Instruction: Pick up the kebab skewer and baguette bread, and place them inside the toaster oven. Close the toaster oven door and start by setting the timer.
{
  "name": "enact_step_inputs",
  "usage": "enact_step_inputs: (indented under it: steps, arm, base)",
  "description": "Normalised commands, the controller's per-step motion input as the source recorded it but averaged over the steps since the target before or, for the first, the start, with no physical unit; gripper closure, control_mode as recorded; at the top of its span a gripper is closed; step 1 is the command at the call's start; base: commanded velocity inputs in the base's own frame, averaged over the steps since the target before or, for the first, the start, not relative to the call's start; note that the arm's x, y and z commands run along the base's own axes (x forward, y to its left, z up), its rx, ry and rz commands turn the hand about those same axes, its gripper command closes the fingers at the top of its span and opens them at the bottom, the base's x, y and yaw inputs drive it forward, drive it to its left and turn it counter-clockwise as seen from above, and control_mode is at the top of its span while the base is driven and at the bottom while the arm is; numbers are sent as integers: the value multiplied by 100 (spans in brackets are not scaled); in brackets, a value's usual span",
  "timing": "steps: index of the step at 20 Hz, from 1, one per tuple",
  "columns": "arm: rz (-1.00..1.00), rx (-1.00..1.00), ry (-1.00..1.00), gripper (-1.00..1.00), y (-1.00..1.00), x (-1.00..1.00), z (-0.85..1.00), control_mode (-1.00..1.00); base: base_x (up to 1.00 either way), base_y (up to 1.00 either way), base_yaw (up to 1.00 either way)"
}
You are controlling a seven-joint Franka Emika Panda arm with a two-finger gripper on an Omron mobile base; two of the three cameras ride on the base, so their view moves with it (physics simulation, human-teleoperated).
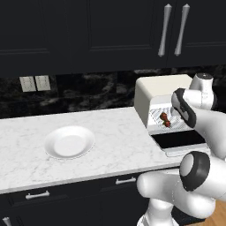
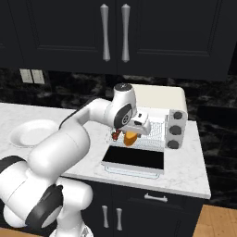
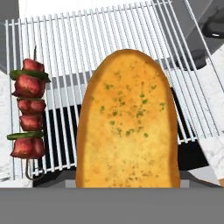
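The cream-white toaster oven [image 2: 159, 99] stands on the counter with its dark glass door [image 2: 134, 158] folded down flat in front. The kebab skewer [image 3: 28, 116] lies on the left side of the wire rack [image 3: 109, 39]; its red chunks also show at the oven mouth [image 1: 165, 119]. My gripper [image 2: 133, 131] hangs at the oven opening, shut on the baguette bread [image 3: 129, 127], which hides the fingertips. The golden loaf [image 2: 131, 138] is over the front of the rack, just right of the skewer [image 2: 115, 135]. I cannot tell whether it touches the rack.
Three dark knobs [image 2: 175, 130] run down the oven's right side. A white plate [image 1: 69, 141] sits on the marble counter to the left. Dark upper cabinets with silver handles [image 2: 105, 32] hang above. The counter's front edge lies just beyond the open door.
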Motion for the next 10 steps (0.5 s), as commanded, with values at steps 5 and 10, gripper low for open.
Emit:
enact_step_inputs:
  steps: [5, 10]
  arm:
    - [1, 8, -2, 100, 0, 22, -17, -100]
    - [0, 1, 0, 100, -5, 18, -18, -100]
  base:
    - [0, 0, 0]
    - [0, 0, 0]
